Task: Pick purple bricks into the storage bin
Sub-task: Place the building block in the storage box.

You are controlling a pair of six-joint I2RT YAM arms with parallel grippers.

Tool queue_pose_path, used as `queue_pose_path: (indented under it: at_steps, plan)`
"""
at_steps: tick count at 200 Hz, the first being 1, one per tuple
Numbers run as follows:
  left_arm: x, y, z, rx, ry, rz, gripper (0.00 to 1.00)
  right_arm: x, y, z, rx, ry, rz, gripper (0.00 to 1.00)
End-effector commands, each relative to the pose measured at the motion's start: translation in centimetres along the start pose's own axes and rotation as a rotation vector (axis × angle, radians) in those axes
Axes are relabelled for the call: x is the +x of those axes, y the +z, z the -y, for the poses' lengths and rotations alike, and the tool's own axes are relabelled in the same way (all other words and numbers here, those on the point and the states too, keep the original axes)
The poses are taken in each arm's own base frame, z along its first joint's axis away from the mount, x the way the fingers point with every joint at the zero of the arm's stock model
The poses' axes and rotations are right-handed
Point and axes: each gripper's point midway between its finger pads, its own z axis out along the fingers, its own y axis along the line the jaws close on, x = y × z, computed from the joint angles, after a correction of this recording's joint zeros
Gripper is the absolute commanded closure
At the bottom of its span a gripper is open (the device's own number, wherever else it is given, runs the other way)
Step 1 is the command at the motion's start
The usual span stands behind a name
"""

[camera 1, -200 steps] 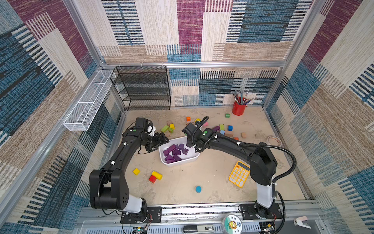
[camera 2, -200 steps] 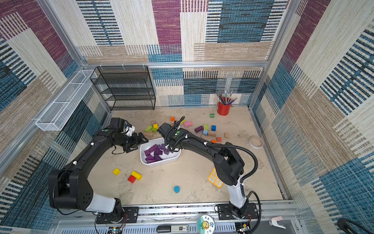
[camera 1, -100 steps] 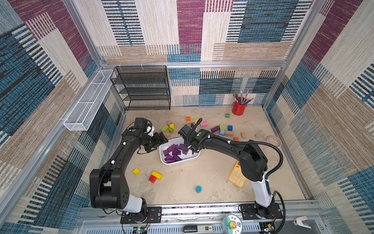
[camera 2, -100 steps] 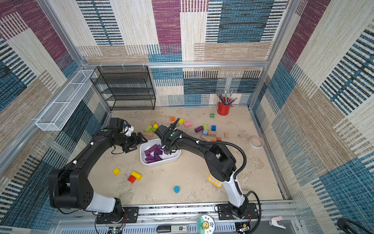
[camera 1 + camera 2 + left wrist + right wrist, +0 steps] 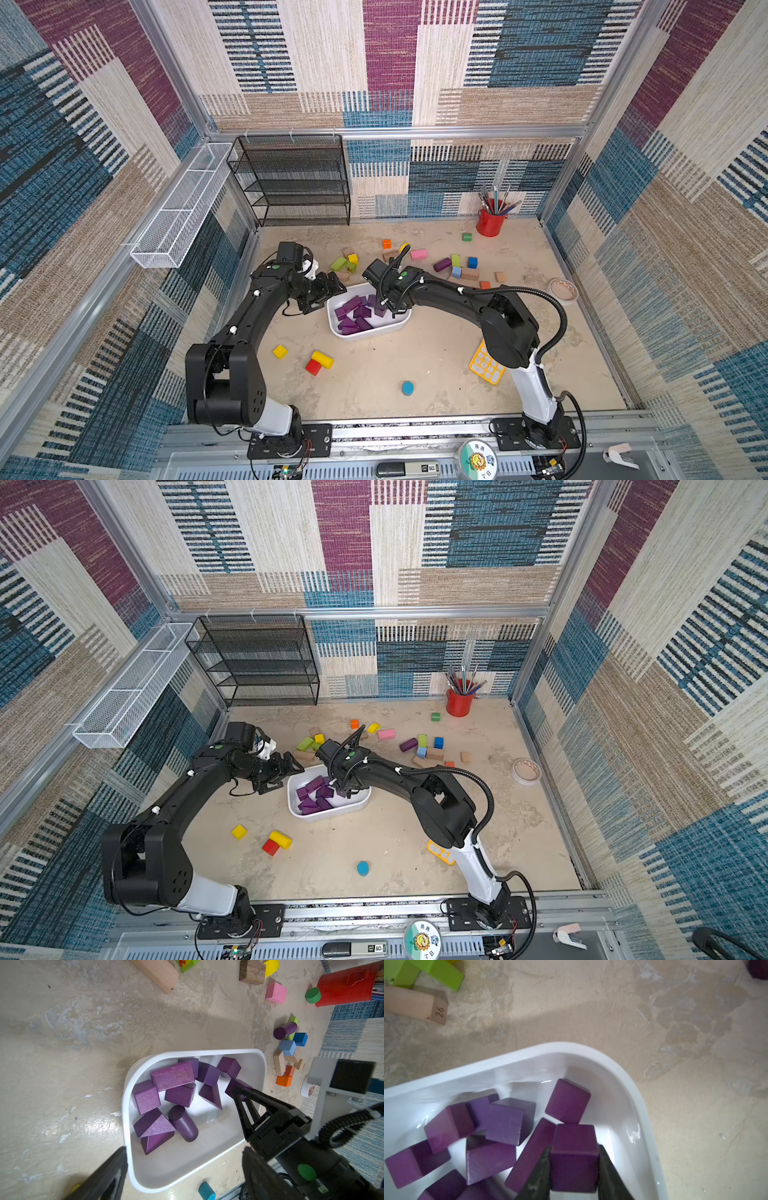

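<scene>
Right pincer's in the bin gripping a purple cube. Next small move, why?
Probably open the right pincer to release the purple cube: it is clamped within the walls of the storage bin, over the other purple bricks.

The fingers of the right gripper, the storage bin below them and several purple bricks beside them run off the right wrist view's edge.

Walls: woven blue-maroon-beige patchwork
Counter: mottled beige
Rack: black mesh, eleven o'clock
Basket: white wire, ten o'clock
</scene>
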Motion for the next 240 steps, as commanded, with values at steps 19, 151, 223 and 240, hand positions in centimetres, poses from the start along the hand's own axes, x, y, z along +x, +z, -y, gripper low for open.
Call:
queue_pose_path:
  at_steps: [19,151,223,240]
  plan:
    - [0.1,0.1,0.3,0.021,-0.016,-0.007,0.12,0.2,0.5,0.3,0.027,-0.019,-0.004,0.67]
    - [0.1,0.1,0.4,0.027,-0.014,-0.01,0.12,0.7,1.3,-0.1,0.024,-0.048,-0.031,0.56]
    - [0.1,0.0,0.5,0.034,-0.009,-0.005,0.12,-2.2,-2.3,-1.1,-0.04,-0.032,0.058,0.43]
    - [0.1,0.0,0.5,0.033,-0.009,-0.006,0.12,-3.0,-3.3,-1.3,-0.054,-0.029,0.085,0.43]
